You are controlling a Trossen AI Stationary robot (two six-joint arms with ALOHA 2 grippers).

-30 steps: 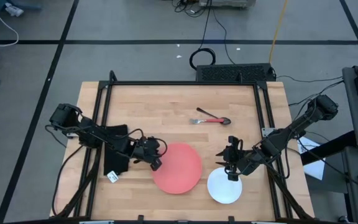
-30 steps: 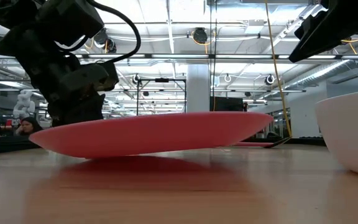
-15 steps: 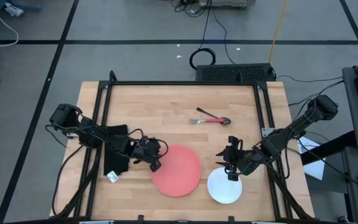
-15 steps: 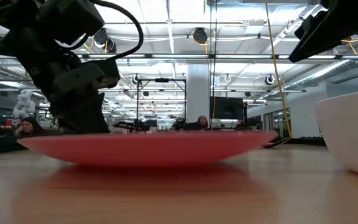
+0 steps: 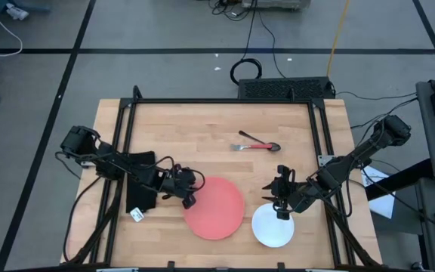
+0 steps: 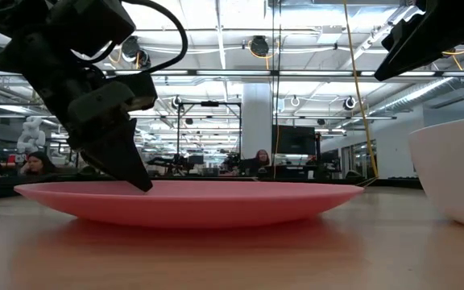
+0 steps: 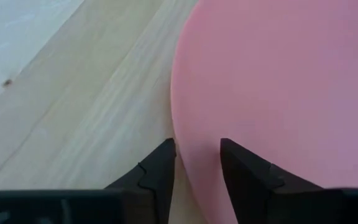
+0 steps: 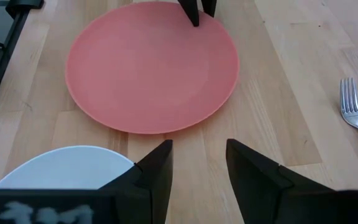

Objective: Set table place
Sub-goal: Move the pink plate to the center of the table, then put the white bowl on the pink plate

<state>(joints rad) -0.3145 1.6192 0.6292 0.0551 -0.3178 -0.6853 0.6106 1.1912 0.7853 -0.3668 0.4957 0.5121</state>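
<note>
Table [image 5: 225,125]: low view shows plate [image 6: 188,200] flat; left pincer [image 7: 194,165] straddles its rim, slightly parted

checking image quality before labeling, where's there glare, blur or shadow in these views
Low view: bright ceiling lights leave the left gripper a dark silhouette, and the pink plate reflects reddish on the table. Left wrist view: the plate is soft and featureless up close. High view: even light, only faint shadows. Right wrist view: sharp, with the fork crisp.
</note>
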